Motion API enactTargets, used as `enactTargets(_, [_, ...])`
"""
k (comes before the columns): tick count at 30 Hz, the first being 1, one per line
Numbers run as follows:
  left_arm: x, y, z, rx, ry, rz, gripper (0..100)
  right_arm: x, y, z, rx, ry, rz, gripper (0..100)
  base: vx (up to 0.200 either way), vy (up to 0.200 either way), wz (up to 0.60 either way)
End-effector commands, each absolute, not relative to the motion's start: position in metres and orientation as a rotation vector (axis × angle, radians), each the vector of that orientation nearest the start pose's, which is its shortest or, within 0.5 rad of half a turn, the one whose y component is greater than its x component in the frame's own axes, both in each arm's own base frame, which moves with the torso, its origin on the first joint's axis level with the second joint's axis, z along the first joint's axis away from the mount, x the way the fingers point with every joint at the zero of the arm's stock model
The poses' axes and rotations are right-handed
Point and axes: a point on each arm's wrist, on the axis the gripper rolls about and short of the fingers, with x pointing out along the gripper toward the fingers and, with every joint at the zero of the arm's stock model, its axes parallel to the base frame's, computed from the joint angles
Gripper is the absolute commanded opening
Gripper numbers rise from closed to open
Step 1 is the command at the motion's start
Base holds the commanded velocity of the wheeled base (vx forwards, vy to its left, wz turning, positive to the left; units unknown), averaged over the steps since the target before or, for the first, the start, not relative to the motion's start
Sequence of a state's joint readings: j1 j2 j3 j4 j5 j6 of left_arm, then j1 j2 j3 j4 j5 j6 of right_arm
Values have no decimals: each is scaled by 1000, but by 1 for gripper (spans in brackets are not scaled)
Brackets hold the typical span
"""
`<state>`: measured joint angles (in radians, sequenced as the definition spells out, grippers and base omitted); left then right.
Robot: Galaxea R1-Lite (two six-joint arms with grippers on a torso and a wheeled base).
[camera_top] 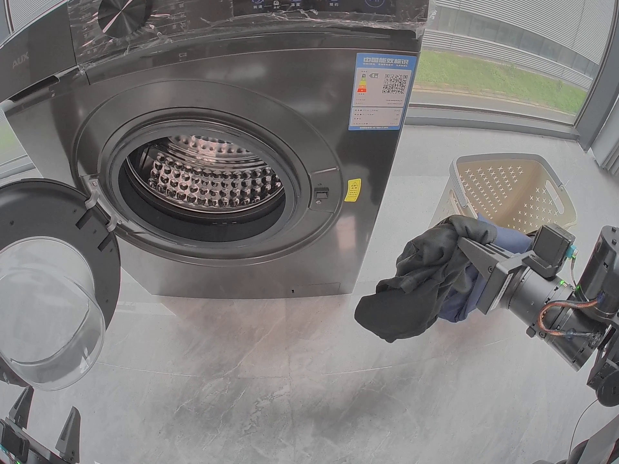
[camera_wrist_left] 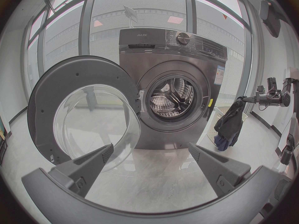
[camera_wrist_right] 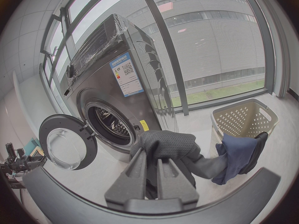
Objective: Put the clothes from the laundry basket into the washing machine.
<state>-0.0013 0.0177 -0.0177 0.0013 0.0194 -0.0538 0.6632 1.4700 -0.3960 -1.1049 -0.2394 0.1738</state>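
Observation:
My right gripper [camera_top: 465, 245] is shut on a bundle of clothes [camera_top: 422, 278], dark grey cloth with a blue piece behind it, held in the air between the beige laundry basket [camera_top: 516, 188] and the washing machine [camera_top: 213, 130]. The right wrist view has the fingers [camera_wrist_right: 152, 168] pinching the dark grey cloth [camera_wrist_right: 168, 147], the blue piece [camera_wrist_right: 236, 153] dangling in front of the basket [camera_wrist_right: 243, 119]. The machine's door [camera_top: 45, 278] is swung wide to the left and the drum [camera_top: 206, 175] looks bare. My left gripper [camera_wrist_left: 149, 154] hangs open and low, facing the machine [camera_wrist_left: 174, 91]; the held clothes [camera_wrist_left: 230, 125] show farther off.
Grey tiled floor [camera_top: 277, 368] stretches in front of the machine. The open door juts out at the left of the opening. Glass walls and a window sill [camera_top: 490, 120] run behind the basket.

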Motion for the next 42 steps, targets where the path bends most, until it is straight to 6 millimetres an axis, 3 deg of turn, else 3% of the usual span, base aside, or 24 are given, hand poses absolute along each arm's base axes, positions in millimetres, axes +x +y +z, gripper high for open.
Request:
enactTargets(1, [-22, 0, 76, -54, 9, 19, 100, 178, 132, 184, 185, 8, 425, 0, 0, 200, 0])
enactTargets(11, [-22, 1, 76, -55, 9, 20, 100, 175, 131, 186, 201, 3, 470, 0, 0, 0, 0])
enactTargets(15, [-22, 1, 76, -55, 9, 20, 100, 164, 122, 192, 242, -16, 564, 0, 0, 0, 0])
enactTargets(18, [-22, 1, 76, -55, 9, 20, 100, 162, 114, 192, 232, -23, 518, 0, 0, 0, 0])
enactTargets(25, [-22, 1, 76, -55, 9, 20, 100, 153, 103, 174, 212, 35, 488, 0, 0, 0, 0])
enactTargets(34, [-22, 1, 76, -55, 9, 20, 100, 144, 97, 176, 216, 24, 506, 0, 0, 0, 0])
enactTargets(42, [-22, 1, 76, -55, 9, 20, 100, 142, 97, 175, 308, 59, 555, 0, 0, 150, 0])
